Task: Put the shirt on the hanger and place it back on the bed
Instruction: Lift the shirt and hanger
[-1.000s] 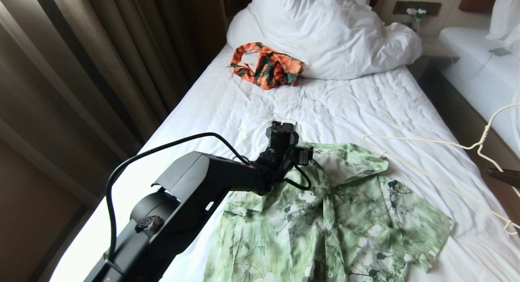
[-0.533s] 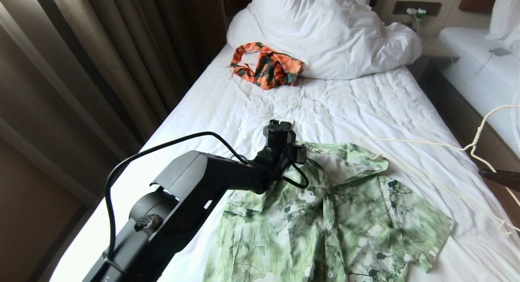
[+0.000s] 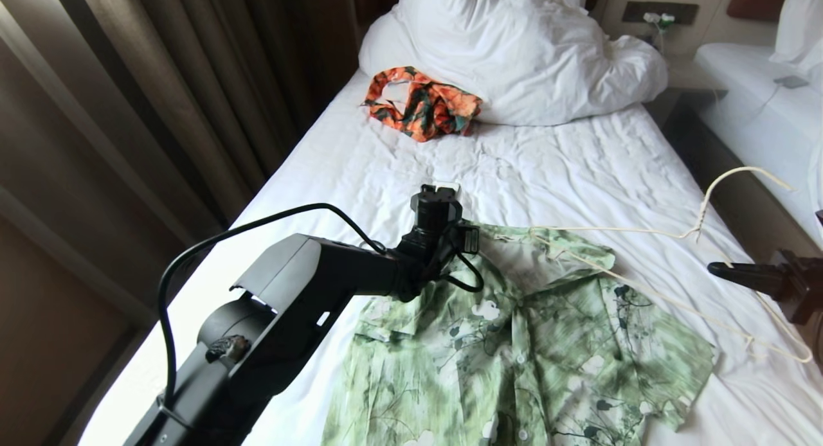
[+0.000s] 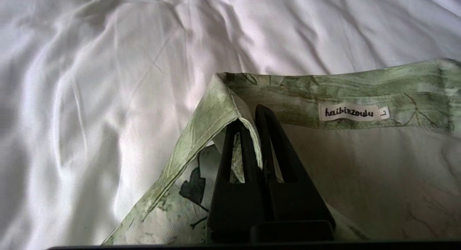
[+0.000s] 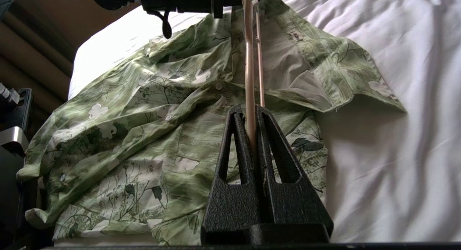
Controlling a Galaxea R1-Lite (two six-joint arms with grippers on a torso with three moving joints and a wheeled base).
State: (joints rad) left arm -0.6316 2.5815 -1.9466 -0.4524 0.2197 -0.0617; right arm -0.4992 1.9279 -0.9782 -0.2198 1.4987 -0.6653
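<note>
Left gripper (image 4: 252, 122) fingers pinch the shirt (image 3: 527, 343) collar, near end of bed (image 3: 578, 169); right gripper (image 5: 252, 115) fingers clamp the hanger (image 3: 643, 231) at its right side; thin pinch may slip, wire may snag

The bed (image 3: 578, 169), its white sheet wrinkling all over, is carrying the shirt (image 3: 514, 362) spread flat at the near end, an orange patterned garment (image 3: 421, 104) farther up, and a bunched white duvet (image 3: 514, 54) lying just beside that garment.
</note>
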